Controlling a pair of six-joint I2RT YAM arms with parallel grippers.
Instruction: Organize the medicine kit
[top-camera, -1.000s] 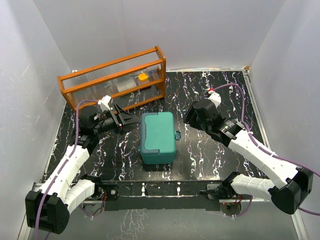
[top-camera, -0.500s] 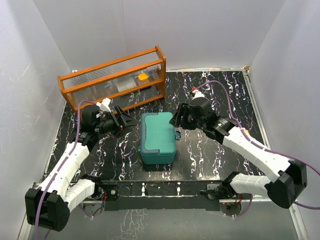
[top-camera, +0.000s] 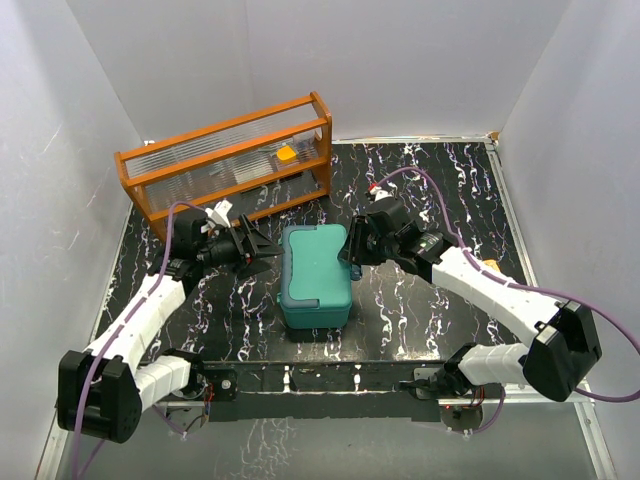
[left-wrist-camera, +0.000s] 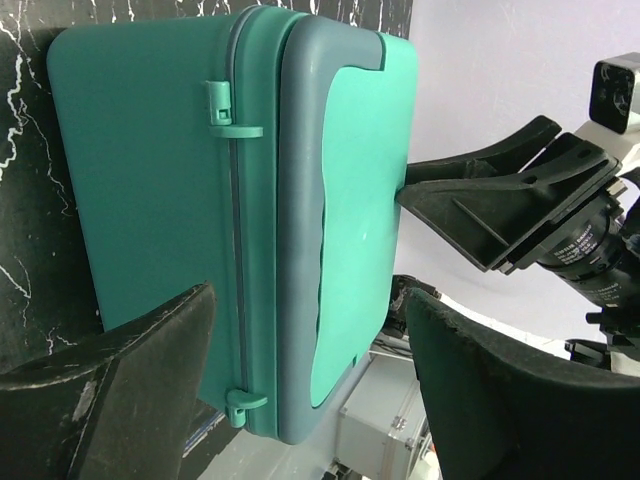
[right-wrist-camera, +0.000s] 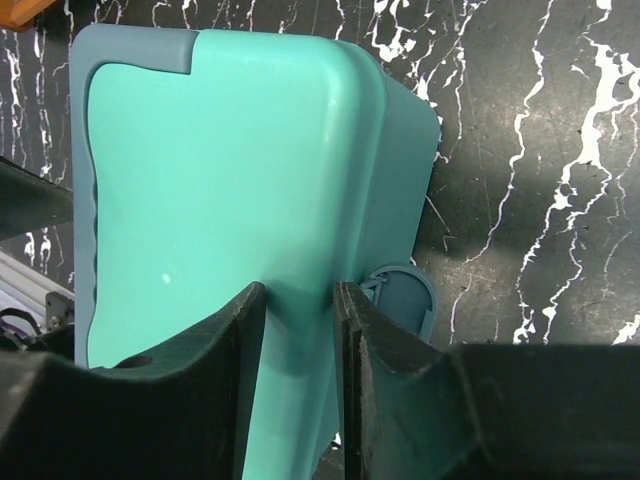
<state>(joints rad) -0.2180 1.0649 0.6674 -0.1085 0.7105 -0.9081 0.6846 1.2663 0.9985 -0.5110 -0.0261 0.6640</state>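
1. On the black tabletop, a glossy slab veined with white like marble, everything stands inside 3 plain white walls.
2. At the middle sits the medicine kit, a smooth teal-green plastic box with rounded corners, its lid down; a paler panel is set in a darker frame, and 2 small hinge clips show along its left side.
3. Far left stands an orange-brown wooden rack with clear ribbed panels and a small orange piece inside.
4. The left gripper hangs just beside the kit's hinge side, jaws spread wide, holding nothing.
5. The right gripper is over the lid's right rim by the front latch, jaws narrow; whether they pinch the rim cannot be told.
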